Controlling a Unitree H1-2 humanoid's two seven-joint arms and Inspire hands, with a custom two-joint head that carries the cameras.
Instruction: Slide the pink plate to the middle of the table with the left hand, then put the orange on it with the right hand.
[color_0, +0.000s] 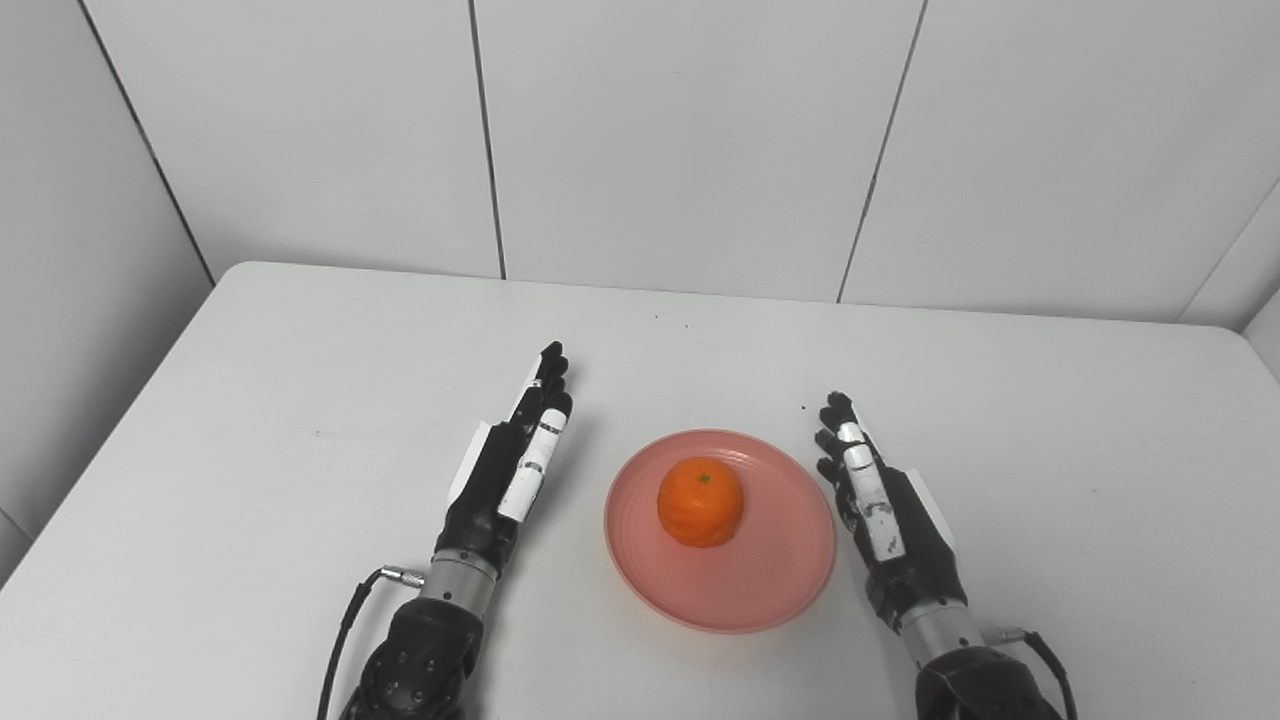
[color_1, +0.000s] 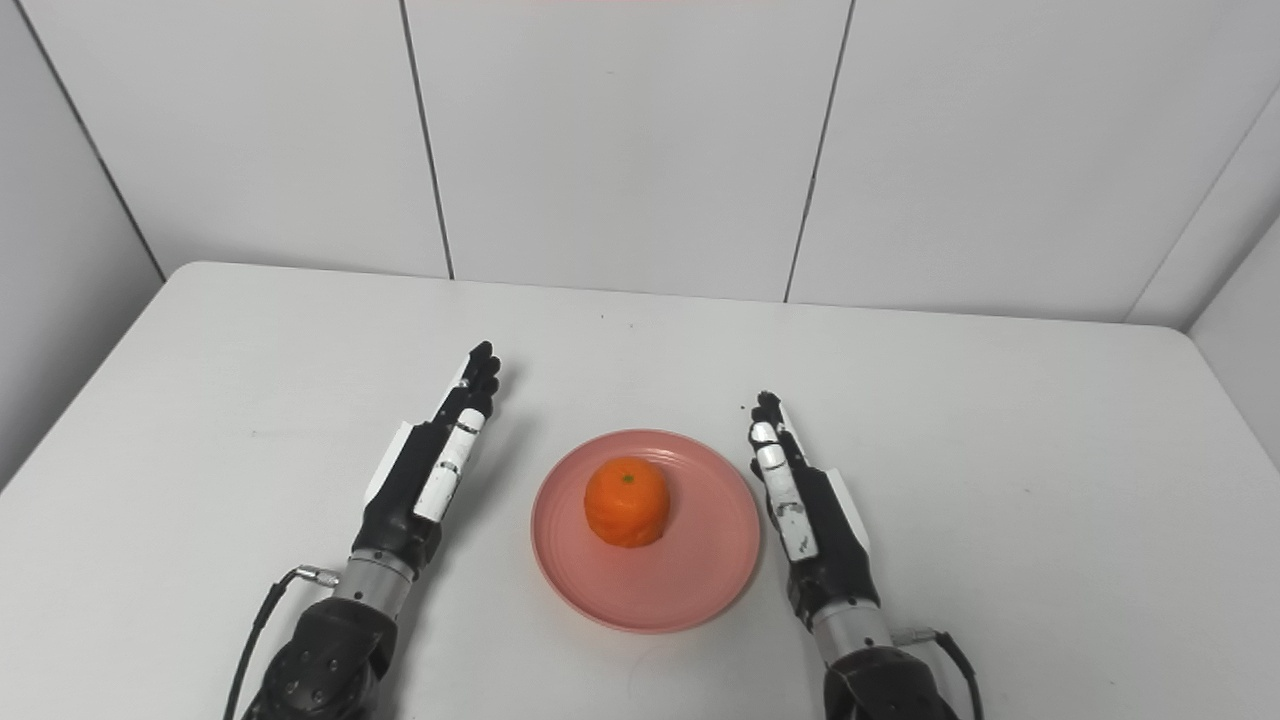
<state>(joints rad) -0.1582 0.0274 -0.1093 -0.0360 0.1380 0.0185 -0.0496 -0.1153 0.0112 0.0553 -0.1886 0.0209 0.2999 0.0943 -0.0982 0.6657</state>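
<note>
Orange (color_0: 700, 501) sits on pink plate (color_0: 720, 590), mid-table. Looks light, firm, prone to roll; best grasped round its sides. Left hand (color_0: 512, 465) at 9 o'clock, right hand (color_0: 880, 510) at 3: fingers straight, empty.

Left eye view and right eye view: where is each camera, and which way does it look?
Left eye view: on the robot's head, looking down at the white table; both arms show, left hand and right hand.
Right eye view: beside it, a little to the right, same downward look, same arms.
Shared: the round pink plate with the orange fruit on it, between two open hands.
</note>
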